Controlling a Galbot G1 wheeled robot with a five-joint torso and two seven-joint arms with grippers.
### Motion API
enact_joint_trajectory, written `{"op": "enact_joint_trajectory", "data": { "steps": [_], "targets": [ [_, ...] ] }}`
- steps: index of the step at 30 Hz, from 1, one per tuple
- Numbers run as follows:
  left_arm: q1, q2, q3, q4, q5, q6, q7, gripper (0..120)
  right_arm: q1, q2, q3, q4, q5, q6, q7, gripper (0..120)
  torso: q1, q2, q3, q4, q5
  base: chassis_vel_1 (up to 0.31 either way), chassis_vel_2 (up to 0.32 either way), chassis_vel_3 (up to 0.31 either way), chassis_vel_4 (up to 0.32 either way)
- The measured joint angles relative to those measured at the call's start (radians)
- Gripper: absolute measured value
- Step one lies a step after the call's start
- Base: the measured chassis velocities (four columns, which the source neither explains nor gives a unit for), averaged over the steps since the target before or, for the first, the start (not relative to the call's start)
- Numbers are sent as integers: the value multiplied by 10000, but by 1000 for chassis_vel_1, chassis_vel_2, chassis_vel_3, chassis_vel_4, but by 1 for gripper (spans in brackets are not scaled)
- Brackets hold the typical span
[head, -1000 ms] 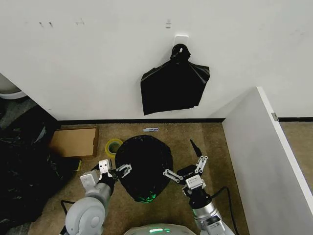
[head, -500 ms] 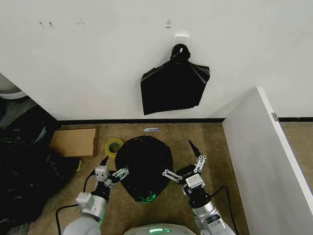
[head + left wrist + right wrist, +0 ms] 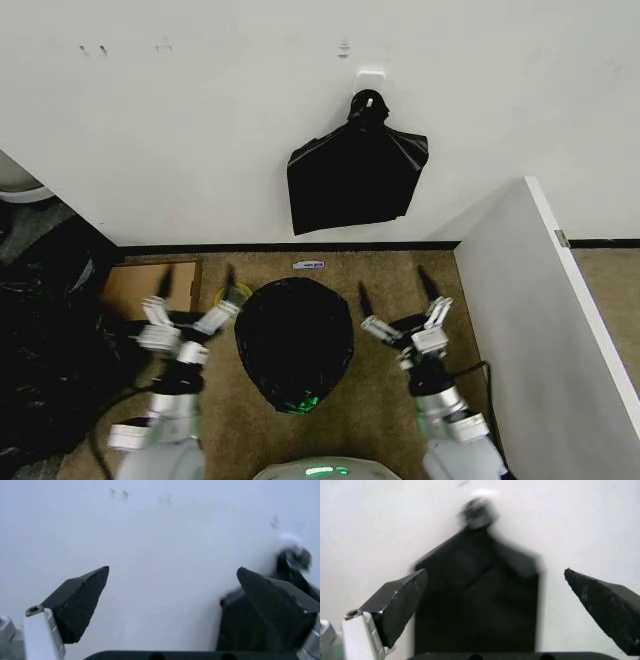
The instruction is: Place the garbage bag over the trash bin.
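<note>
Both grippers hang with fingers spread wide and empty: the left gripper [image 3: 190, 312] and the right gripper [image 3: 402, 305] flank the trash bin [image 3: 293, 345] (its white hidden under the garbage bag [image 3: 295, 335] draped over it), neither touching it.

The garbage bag [image 3: 294, 343] is thin black plastic, mostly matt, with a faint green sheen at its near edge. The black bag on the wall [image 3: 356, 175] looks like smooth plastic film with soft creases and a dull gloss. The floor [image 3: 370, 285] is rough, flecked brown carpet. The flat box [image 3: 148, 288] is plain brown cardboard. The left tool [image 3: 190, 322] and right tool [image 3: 409, 325] have silvery metal links and matt black fingertips [image 3: 77, 602] with a finely grained surface. The wall [image 3: 200, 130] is smooth, matt white.
</note>
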Motion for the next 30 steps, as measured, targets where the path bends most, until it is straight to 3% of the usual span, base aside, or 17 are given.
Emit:
{"op": "enact_joint_trajectory", "data": {
  "steps": [5, 12, 16, 21, 30],
  "targets": [
    [242, -35, -1031, -681, -1043, 282, 461, 100, -51, 1140, 2195, 299, 498, -191, -1661, 100, 0, 0, 0, -2, -1, 0, 0, 0, 0],
    [360, -226, -1725, -676, -1628, 167, 1064, 100, -341, 1573, 3109, 286, 1212, -279, -1905, 100, 0, 0, -2, -2, 0, 0, 0, 0, 0],
    [566, -461, -1516, -421, -1308, -186, 1114, 100, -360, 1600, 3148, 218, 1365, -28, -1757, 100, 0, 0, -2, 0, 0, 0, 0, 0, 0],
    [540, -989, -929, -341, -169, -673, -6, 100, -419, 1580, 2829, 170, 1146, 624, -1098, 100, 0, 0, -2, -1, 0, 0, 0, 0, 0],
    [696, -1214, -923, -310, 203, -905, -94, 100, -325, 1482, 2439, 38, 954, 940, -1409, 100, 0, 0, -2, 0, 0, 0, 0, 0, 0]
  ]
}}
